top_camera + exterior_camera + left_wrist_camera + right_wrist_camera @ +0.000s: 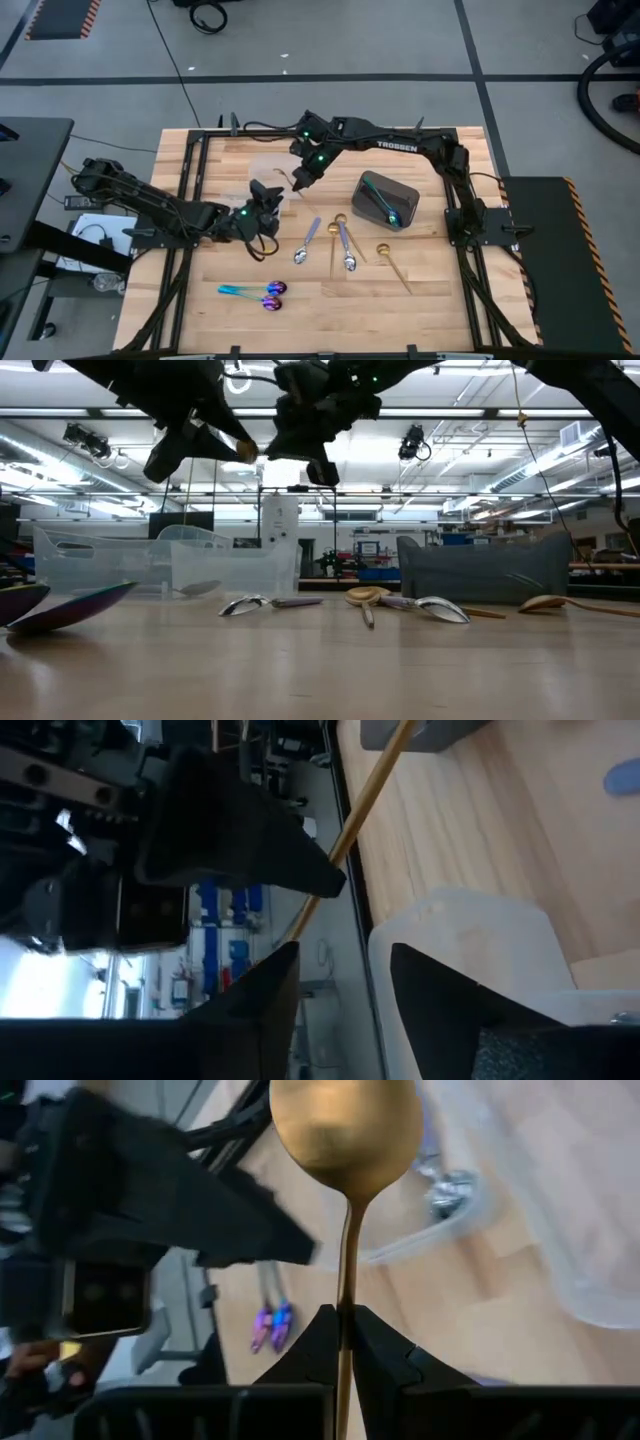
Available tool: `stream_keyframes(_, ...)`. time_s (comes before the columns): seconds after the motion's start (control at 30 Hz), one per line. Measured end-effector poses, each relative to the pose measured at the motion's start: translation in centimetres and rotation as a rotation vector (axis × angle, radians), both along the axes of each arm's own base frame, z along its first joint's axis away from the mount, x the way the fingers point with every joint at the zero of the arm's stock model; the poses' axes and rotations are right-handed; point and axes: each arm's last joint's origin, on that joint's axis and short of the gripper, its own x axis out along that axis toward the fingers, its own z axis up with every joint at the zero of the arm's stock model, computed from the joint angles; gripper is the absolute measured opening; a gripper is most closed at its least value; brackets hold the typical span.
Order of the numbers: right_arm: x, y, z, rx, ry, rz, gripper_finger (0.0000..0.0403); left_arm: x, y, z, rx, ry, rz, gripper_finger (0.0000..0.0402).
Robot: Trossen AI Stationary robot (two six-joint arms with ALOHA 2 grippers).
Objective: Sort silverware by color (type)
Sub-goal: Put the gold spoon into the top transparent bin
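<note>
My right gripper (300, 183) is shut on a gold spoon (342, 1140), held in the air over the table's far middle. My left gripper (268, 193) stands open just beside it; its fingers (275, 990) have nothing between them, and one fingertip sits close to the spoon's handle (365, 795). Loose on the table lie two silver spoons (307, 243), three gold spoons (392, 262) and iridescent blue-purple spoons (262, 294). A teal-handled spoon (386, 208) lies in the dark grey bin (372, 186). My right gripper pinches the gold spoon's thin handle (345, 1305) between its two fingertips, a little way from the bowl. The fingers lie across the handle. The spoon is lifted clear of the table, its bowl (342, 1140) standing out past the fingers.
Clear plastic containers (170, 565) stand at the table's far left of middle, below the two grippers, with a silver spoon (445, 1185) inside one. The dark grey bin sits to the right of them. Black frame rails (190, 190) run along both sides of the wooden top.
</note>
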Motion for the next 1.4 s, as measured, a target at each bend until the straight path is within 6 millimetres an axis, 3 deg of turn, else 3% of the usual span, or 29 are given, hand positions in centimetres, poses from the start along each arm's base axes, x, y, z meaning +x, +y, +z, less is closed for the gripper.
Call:
stream_keyframes(0.3, 0.8, 2.7, 0.2, 0.058, -0.008, 0.048, 0.0023, 0.3, -0.4, 0.7, 0.064, -0.001, -0.043, 0.0160)
stream_keyframes(0.6, 1.2, 3.7, 0.4, 0.054, -0.032, 0.072, 0.0023, 0.5, -0.6, 0.9, 0.099, 0.030, -0.116, 0.0155)
stream_keyframes(0.8, 1.4, 3.7, 0.5, 0.055, -0.053, 0.068, 0.0023, 0.6, -0.6, 0.9, 0.114, 0.055, -0.150, 0.0112)
stream_keyframes(1.07, 1.5, 3.9, 0.5, 0.068, -0.062, 0.078, 0.0028, 0.7, 0.1, 0.7, 0.123, 0.094, -0.163, 0.0024)
stream_keyframes(1.4, 1.5, 3.3, 0.5, -0.019, -0.107, 0.098, 0.0088, 0.6, 0.2, 0.5, 0.076, 0.069, -0.145, 0.0020)
